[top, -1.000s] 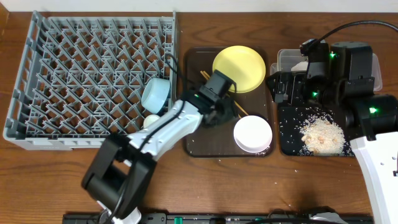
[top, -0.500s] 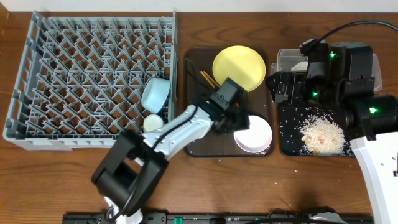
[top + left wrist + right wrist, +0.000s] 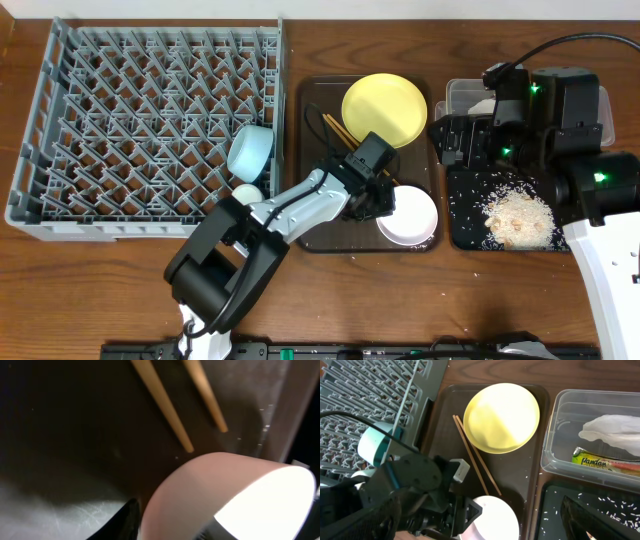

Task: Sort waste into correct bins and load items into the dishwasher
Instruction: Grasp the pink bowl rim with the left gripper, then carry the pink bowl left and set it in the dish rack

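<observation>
My left gripper point(image 3: 385, 200) has its jaws astride the near-left rim of the white bowl point(image 3: 410, 215) on the brown serving tray point(image 3: 320, 232). In the left wrist view one dark finger point(image 3: 131, 521) lies against the outside of the bowl point(image 3: 225, 495) and a grey pad sits inside it. The wooden chopsticks point(image 3: 338, 132) lie just beyond, beside the yellow plate point(image 3: 384, 110). A light blue bowl point(image 3: 250, 150) and a small white cup point(image 3: 245, 195) stand in the grey dish rack point(image 3: 130, 110). My right gripper point(image 3: 450, 140) hangs open and empty over the bins.
The clear tub point(image 3: 555, 440) holds a white napkin point(image 3: 612, 432) and a green-and-yellow wrapper point(image 3: 605, 457). The black tray point(image 3: 465, 235) in front of it carries a heap of rice scraps point(image 3: 518, 218). The rack's wall stands close to the left of the brown tray.
My left arm has moved a short way over the brown tray, from the chopsticks to the white bowl, and its jaws have narrowed onto the rim. The right arm has not moved.
</observation>
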You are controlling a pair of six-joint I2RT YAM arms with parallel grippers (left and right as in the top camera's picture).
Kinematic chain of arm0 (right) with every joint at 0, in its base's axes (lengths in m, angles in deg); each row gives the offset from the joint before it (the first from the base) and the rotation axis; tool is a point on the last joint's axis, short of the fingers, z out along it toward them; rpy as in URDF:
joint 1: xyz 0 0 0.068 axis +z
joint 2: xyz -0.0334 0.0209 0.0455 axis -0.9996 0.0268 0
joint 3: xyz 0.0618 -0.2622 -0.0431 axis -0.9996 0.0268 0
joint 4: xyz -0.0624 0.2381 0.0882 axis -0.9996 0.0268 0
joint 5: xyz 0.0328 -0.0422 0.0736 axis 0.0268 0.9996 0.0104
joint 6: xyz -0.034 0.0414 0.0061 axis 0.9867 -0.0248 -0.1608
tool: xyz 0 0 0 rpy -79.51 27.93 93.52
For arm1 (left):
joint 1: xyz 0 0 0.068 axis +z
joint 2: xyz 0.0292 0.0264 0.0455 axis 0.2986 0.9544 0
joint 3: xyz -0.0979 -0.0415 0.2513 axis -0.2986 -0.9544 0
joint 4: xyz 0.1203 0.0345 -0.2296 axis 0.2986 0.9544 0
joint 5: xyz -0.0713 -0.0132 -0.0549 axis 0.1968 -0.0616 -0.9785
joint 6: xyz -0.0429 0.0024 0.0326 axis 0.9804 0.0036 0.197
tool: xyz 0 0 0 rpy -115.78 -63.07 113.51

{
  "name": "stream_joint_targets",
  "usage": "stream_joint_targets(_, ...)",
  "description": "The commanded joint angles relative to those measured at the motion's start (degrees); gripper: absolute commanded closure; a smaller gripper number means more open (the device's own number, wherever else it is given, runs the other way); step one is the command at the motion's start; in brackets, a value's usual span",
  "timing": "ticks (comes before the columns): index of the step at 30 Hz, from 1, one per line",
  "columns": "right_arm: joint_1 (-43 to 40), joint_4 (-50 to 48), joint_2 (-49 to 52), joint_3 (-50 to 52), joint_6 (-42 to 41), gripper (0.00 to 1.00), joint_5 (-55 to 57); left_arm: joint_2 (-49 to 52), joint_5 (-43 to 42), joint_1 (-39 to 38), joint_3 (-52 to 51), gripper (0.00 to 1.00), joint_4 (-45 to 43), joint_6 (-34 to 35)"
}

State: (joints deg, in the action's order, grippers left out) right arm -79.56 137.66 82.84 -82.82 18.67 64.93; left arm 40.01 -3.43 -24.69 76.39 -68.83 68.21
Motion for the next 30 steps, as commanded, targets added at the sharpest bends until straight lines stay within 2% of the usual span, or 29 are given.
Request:
stream_joint_targets(1,-0.04,0.02,0.07,-0.35,-0.59,0.01,0.15,1.33,0.39,0.26,-0.50,0.70,0.00,1.18)
stream_joint_targets(4,-0.04,0.02,0.07,-0.35,-0.59,0.01,0.17,2.01,0.35,0.37,-0.50,0.76,0.02,2.27)
stream_joint_targets(5,-0.04,0.02,0.07,-0.35,-0.59,0.01,0.15,2.12,0.31,0.55,-0.50,0.81,0.02,2.27)
stream_joint_targets(6,-0.04,0.02,0.07,-0.35,-0.59,0.01,0.15,2.12,0.31,0.68,-0.50,0.92,0.09,2.51)
stream_joint_targets(13,-0.04,0.02,0.07,-0.35,-0.59,0.01,0.17,0.85,-1.07,2.01,-0.44,0.92,0.07,1.88)
stream_joint_targets(22,-0.04,0.02,0.07,-0.35,-0.59,0.01,0.15,-10.14,-0.44,2.54,-0.44,0.93,0.66,-6.14)
stream_joint_targets(24,-0.04,0.02,0.07,-0.35,-0.59,0.01,0.15,-13.11,2.29,2.54,-0.42,0.93,1.09,-8.09)
stream_joint_targets(26,-0.04,0.02,0.07,-0.35,-0.59,0.01,0.15,-16.22,8.52,2.54,-0.37,0.93,2.67,-10.19)
stream_joint_targets(30,-0.04,0.02,0.07,-0.35,-0.59,0.01,0.15,-22.18,30.53,2.97,-0.26,0.93,7.15,-17.09)
